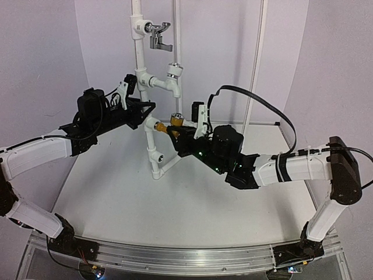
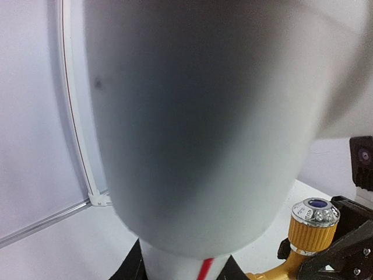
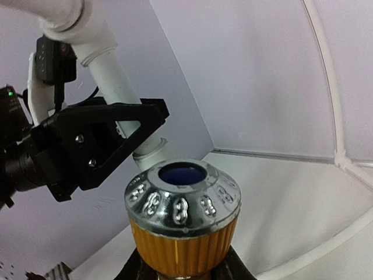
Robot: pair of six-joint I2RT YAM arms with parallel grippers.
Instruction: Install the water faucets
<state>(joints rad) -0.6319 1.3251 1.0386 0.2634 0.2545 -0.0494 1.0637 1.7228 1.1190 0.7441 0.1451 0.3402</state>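
White pipe [image 2: 198, 128] fills your left view, clamped in the left gripper [image 1: 144, 112], while your right gripper [image 1: 182, 135] is closed on the brass tap [image 3: 182, 233], seemingly at the pipe's fitting [image 1: 150, 123] just ahead of those jaws: twist it off-axis and the threads may cross.

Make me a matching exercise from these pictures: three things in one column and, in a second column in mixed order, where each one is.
Things:
1. brass tap
2. chrome tap
3. white pipe

Places:
a. high up, with no jaws near it
b. clamped in the left jaws
c. held in the right jaws

Pairs: 1-c, 2-a, 3-b
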